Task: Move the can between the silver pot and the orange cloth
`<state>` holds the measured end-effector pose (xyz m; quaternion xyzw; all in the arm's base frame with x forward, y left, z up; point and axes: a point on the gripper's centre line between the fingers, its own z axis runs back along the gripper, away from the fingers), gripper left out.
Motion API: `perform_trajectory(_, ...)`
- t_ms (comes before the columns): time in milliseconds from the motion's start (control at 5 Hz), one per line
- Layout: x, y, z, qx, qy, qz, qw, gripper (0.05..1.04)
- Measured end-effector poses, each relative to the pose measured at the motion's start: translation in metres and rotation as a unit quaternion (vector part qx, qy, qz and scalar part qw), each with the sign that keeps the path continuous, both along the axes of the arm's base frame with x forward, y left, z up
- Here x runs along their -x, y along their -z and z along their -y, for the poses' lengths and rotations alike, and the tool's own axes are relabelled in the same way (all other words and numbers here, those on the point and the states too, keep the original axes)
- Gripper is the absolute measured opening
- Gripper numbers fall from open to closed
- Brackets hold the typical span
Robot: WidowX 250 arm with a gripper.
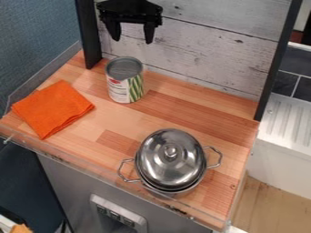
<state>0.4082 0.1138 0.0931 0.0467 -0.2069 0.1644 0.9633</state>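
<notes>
**Can upright at the far side, gripper open, the gap between cloth and pot still to fill**

In the camera view, your gripper [132, 41] hangs at the far side with its fingers spread and nothing between them. The can [126, 81] stands upright on the table [112, 125], just in front of the pale plank backboard [209, 52]. The orange cloth [52, 109] lies flat at the left, a corner pointing towards the can but not touching it. The silver pot [170, 159] sits near and to the right, lid [161, 161] on, one handle [126, 171] sticking out leftward into the side you need.

You likely have the grasp ahead of you, then a carry nearer and down between the cloth and the pot. The can looks wide for those fingers, so if you come down off-centre, a fingertip could land on its rim and tip it. Its wall is smooth and probably stiff; a shallow or lopsided hold may let it slip or swivel. Coming in too far back risks scraping the backboard. If you carry low and drift right, you could catch the handle and shove the pot; drift left and the can may settle on the cloth's edge and lean. Release before the base is flat, and it could topple.
</notes>
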Motion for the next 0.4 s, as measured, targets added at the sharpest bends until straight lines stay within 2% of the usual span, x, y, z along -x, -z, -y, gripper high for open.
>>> perform_trajectory(200, 0.0015, 0.0168, 0.0009, 0.008, 0.001, -0.019, 0.9998, 1.001)
perform_trajectory(400, -0.0023, 0.0245, -0.0005, 0.026, 0.021, -0.027, 0.9991, 1.001)
